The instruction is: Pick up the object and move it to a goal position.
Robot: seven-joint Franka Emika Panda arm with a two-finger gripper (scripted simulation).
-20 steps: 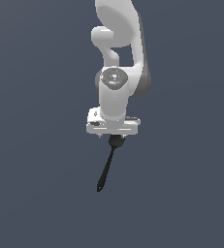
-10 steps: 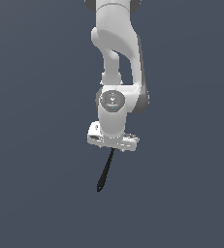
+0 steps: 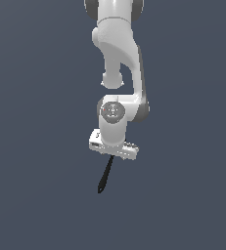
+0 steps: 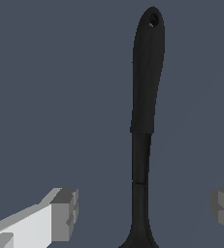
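Note:
The object, a slim black spatula (image 3: pixel 104 177), lies on the dark grey surface. Its tapered handle points toward the bottom of the exterior view, and its head end is hidden under my hand. My gripper (image 3: pixel 112 155) is over the shaft, just past the head end. In the wrist view the spatula (image 4: pixel 143 106) runs straight between my two grey fingers (image 4: pixel 65 213), with a hanging hole at the handle tip. My gripper (image 4: pixel 143 213) is open wide, with clear gaps on both sides of the spatula. I cannot tell the gripper's height above the surface.
A plain dark grey surface (image 3: pixel 41 185) fills both views. The white arm (image 3: pixel 117 58) rises above the hand. No other objects show.
My hand has moved down the exterior view, past the spatula's head end, toward the handle. The spatula has not moved.

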